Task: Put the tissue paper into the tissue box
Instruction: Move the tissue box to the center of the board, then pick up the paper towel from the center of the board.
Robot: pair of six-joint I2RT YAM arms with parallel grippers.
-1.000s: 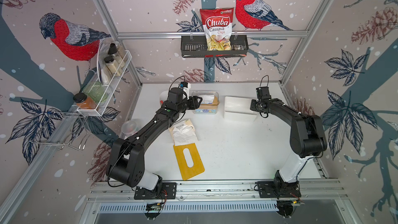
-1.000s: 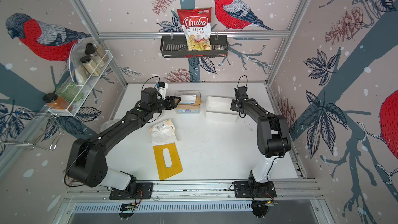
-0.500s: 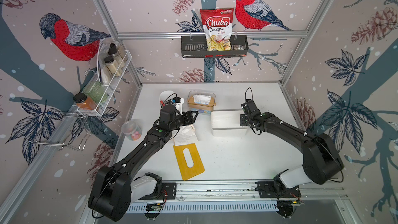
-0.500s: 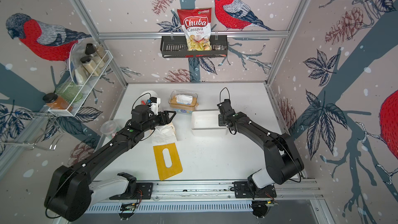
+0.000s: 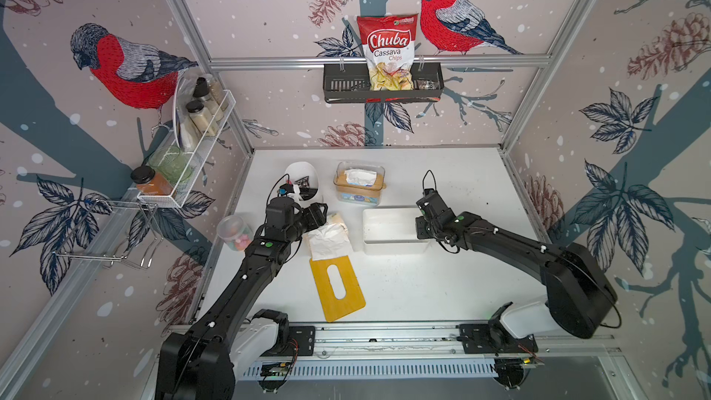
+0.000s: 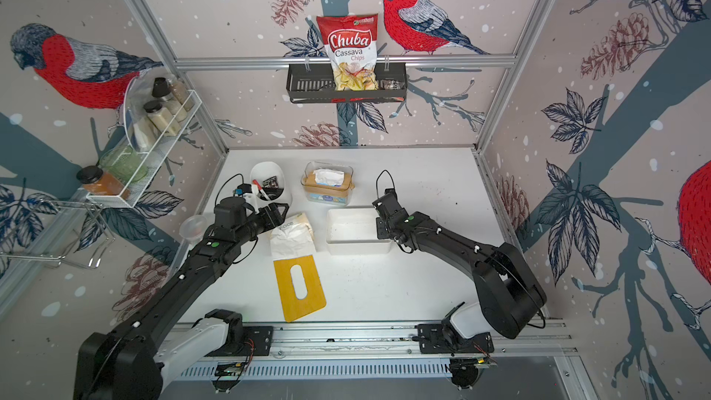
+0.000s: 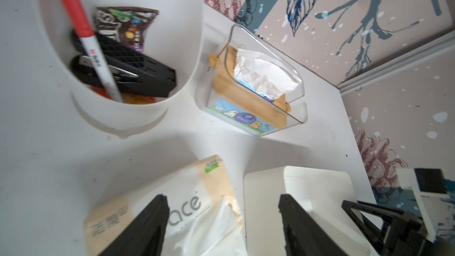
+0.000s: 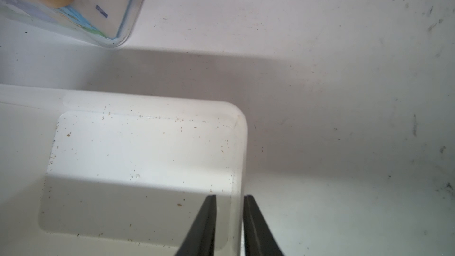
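The tissue paper (image 5: 330,238) is a beige and white soft pack lying flat on the white table, torn open at one end (image 7: 209,227). The tissue box (image 5: 390,229) is an open, empty white tub just right of it; in both top views its yellow slotted lid (image 6: 300,287) lies in front of the pack. My left gripper (image 7: 222,208) hovers open above the pack's far end (image 5: 322,212). My right gripper (image 8: 230,208) stands slightly open, one finger inside and one outside the tub's right wall (image 8: 237,168).
A clear tissue holder with a bamboo lid (image 5: 359,186) stands behind the tub. A white bucket (image 5: 304,182) with a marker and stapler sits back left. A candy jar (image 5: 234,232) is by the left wall. Wall racks hang left and behind.
The right arm dragged the white tub forward and left, then loosened its jaws on the wall. The left gripper drew back from the clear holder to the tissue pack and opened wider.
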